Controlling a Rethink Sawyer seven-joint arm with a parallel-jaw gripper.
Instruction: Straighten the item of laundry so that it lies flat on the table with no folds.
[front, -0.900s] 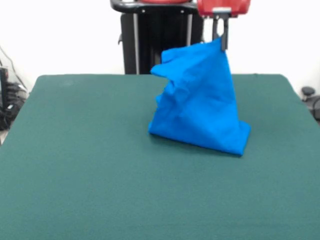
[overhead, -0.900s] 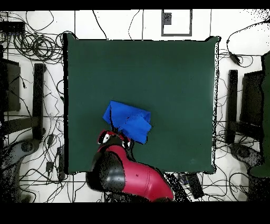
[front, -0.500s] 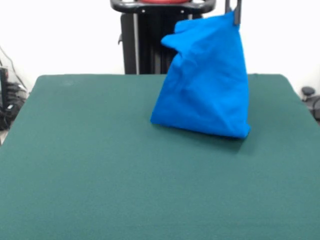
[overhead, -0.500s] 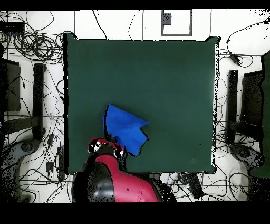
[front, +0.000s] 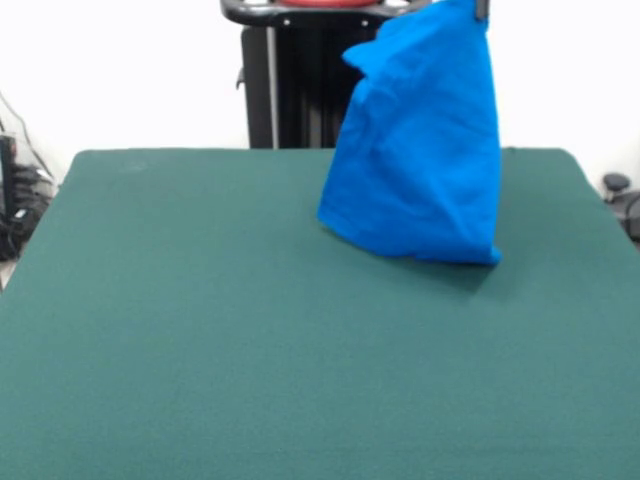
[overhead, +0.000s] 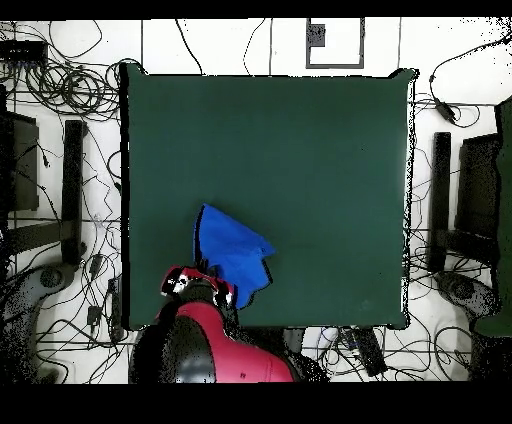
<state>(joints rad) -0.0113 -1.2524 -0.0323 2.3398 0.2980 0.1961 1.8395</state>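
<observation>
**Blue shirt hangs bunched from the gripper over the table's robot-side edge**

The item of laundry (front: 418, 150), a bright blue T-shirt, hangs as a tall, crumpled cone with its peak at the top edge of the front view and its wide lower hem draped down to the table (front: 200, 330). Only the plain blue side shows; no print is visible. The cloth is creased and folded on itself, with a loose flap jutting out to the picture's left near the top. The bottom hem appears to touch or just brush the green surface on the far right part of the table in the front view, and a soft shadow lies beneath it.

From overhead, the shirt (overhead: 232, 252) reads as a pointed blue shape near the table's (overhead: 300, 130) bottom-left corner, close to the robot's base, with most of the green cloth bare around it.

The gripper (front: 482, 8) shows only as a dark tip at the shirt's peak in the front view, pinching the fabric there. Overhead, the red and black arm (overhead: 205, 335) reaches in from the bottom edge, its wrist just beside the shirt's lower border.

Behind the table stands the black pedestal (front: 295, 80). Cables (overhead: 60, 80) lie tangled on the floor around the table.
</observation>
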